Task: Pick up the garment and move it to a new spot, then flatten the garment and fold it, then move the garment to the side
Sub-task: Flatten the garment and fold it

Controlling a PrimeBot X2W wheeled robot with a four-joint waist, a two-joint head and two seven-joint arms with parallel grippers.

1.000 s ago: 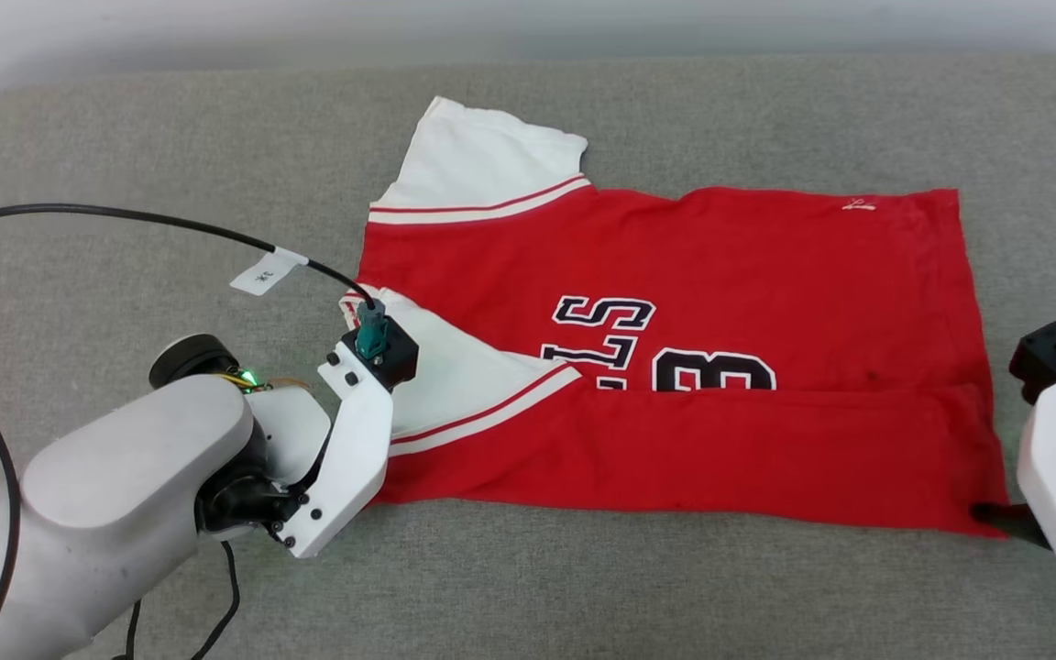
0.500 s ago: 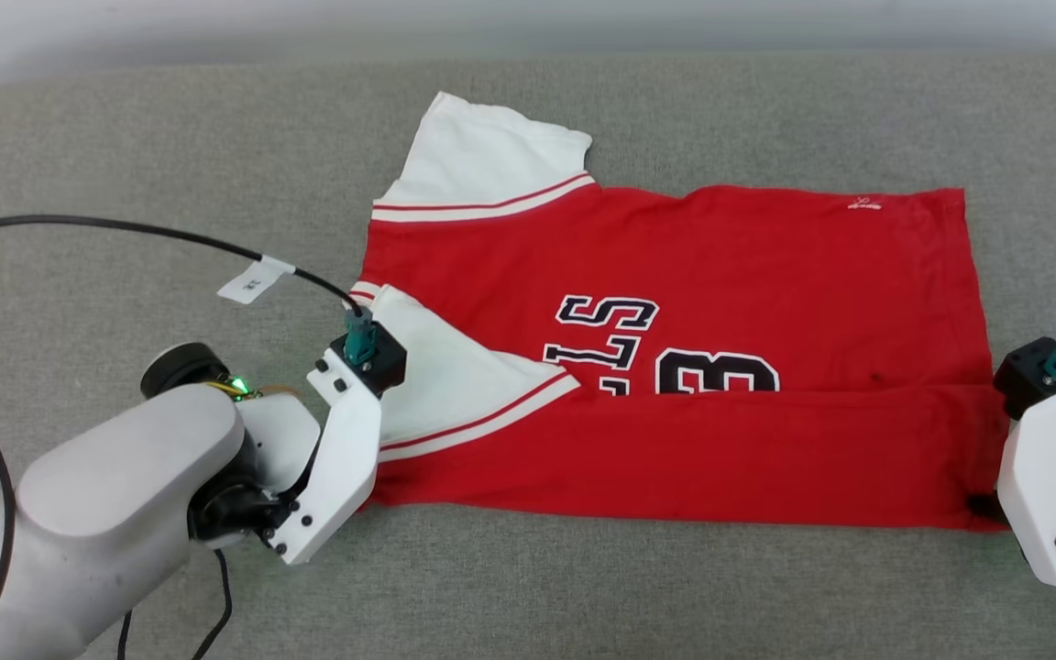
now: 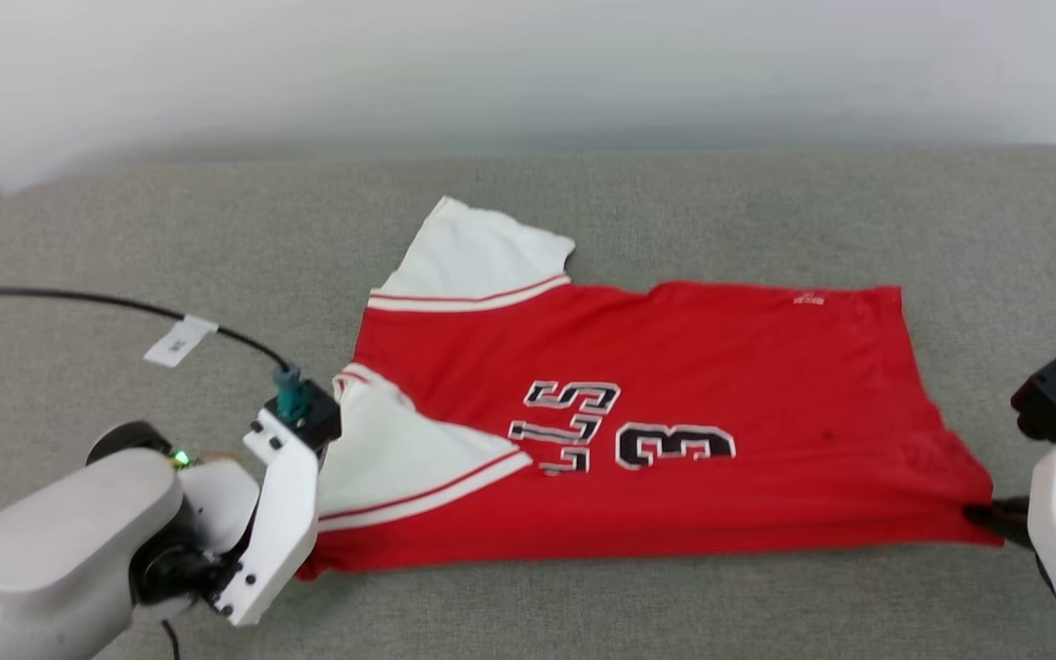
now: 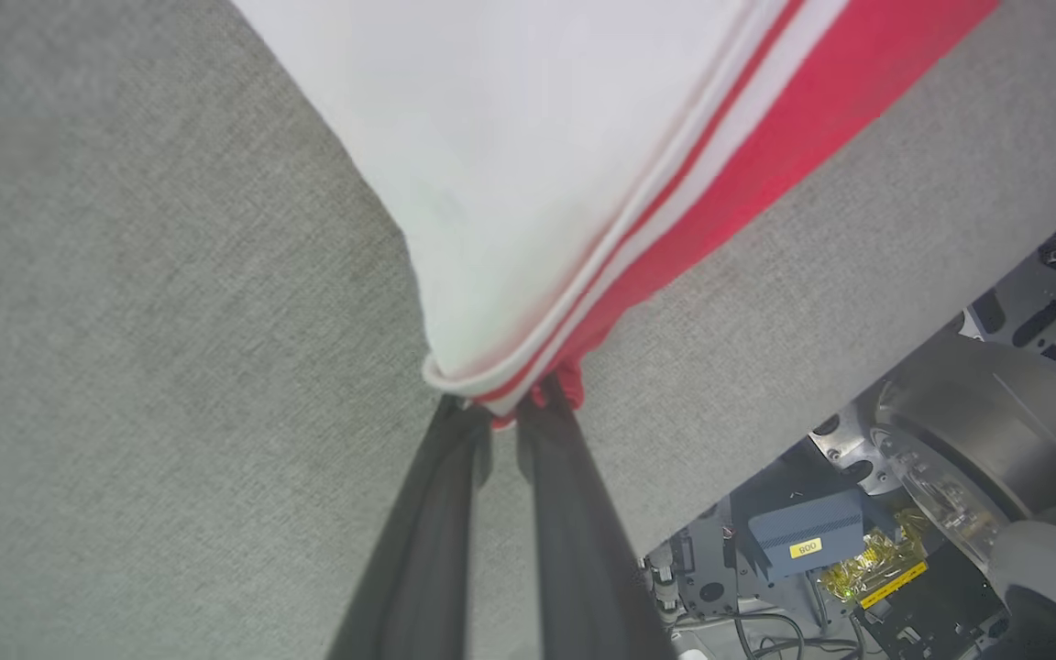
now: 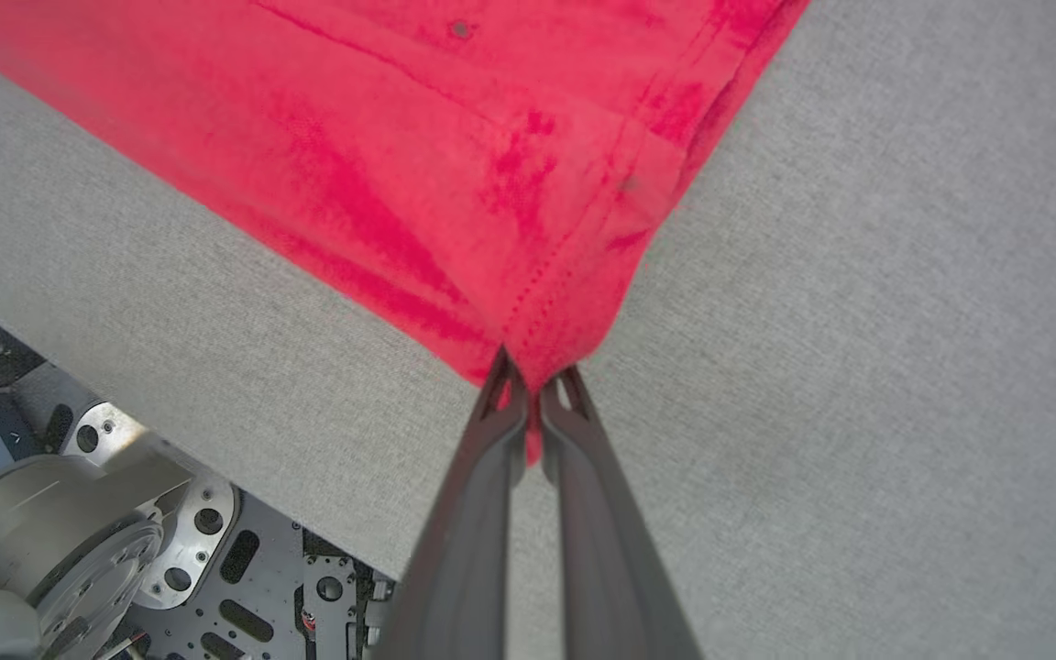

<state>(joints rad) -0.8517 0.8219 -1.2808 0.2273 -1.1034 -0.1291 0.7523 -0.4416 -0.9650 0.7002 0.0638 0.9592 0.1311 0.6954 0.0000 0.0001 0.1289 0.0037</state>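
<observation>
Right gripper (image 5: pixel 535 390): fingers newly closed, now pinching at their tips a hem corner of the garment (image 3: pixel 675 367). Left gripper (image 4: pixel 508 417): pinching the sleeve-side corner likewise; cloth spreads flat ahead of both. Step judged: flattening. Next calls for laying both corners down evenly. Grey fabric surface (image 3: pixel 583 614) open beyond far edge.

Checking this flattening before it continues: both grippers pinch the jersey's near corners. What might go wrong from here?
The left gripper holds only the tip of a layered corner of the jersey; a layer may slip free when pulled. The right gripper also grips just the hem corner, so an uneven pull could skew the cloth. The near white sleeve lies loosely tucked in and might flop out.
</observation>
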